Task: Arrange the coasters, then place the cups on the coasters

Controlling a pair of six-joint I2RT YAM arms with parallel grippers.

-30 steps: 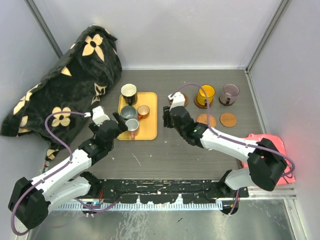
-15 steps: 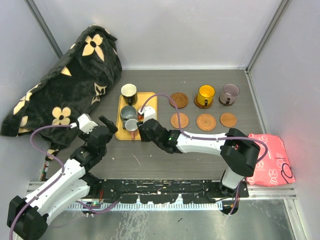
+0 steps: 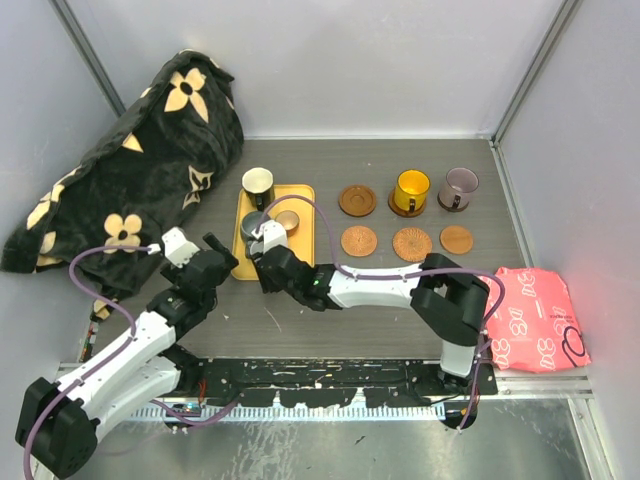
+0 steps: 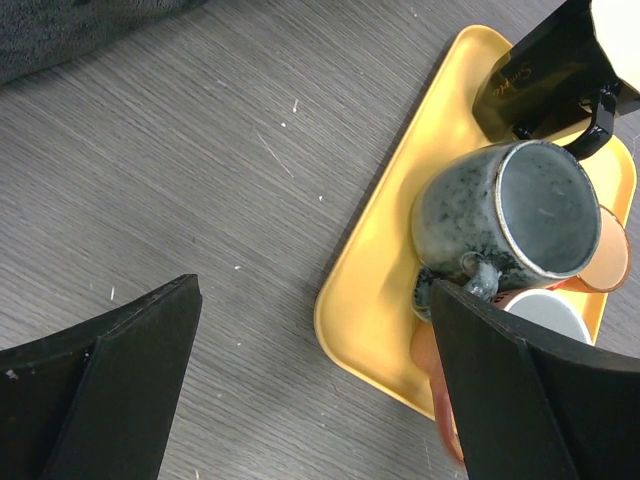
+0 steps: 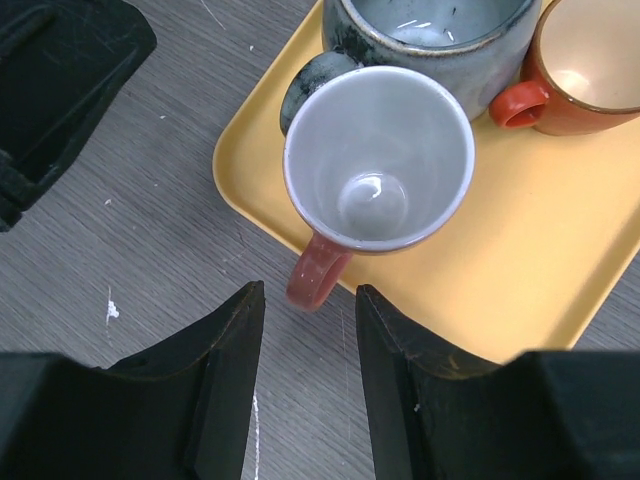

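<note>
Right wrist view: the right fingers [image 5: 225, 400] stand partly spread and grip nothing. The red handle of the small white-silver cup [image 5: 378, 160] dips just into the gap between their tips. That cup sits by a corner of the yellow tray [image 5: 560, 260], its handle overhanging the rim. It is close against the grey cup [image 5: 430, 30], and the copper-brown cup [image 5: 590, 60] stands just beside the grey one.

From the left wrist, the left fingers [image 4: 120, 390] are spread wide and empty above the desk [image 4: 200, 150], just beside the tray's edge. The black cup [image 4: 550, 70] stands at the tray's far end.

From above, four coasters lie bare to the right of the tray. One [image 3: 357, 200] is in the back row and three are in front [image 3: 359, 241] [image 3: 411, 243] [image 3: 456, 239]. The yellow-orange cup [image 3: 411, 188] stands on another coaster, with the purple-grey cup [image 3: 460, 186] beside it. A flowered black blanket [image 3: 150, 150] lies far left and a pink bag [image 3: 535, 320] far right.
</note>
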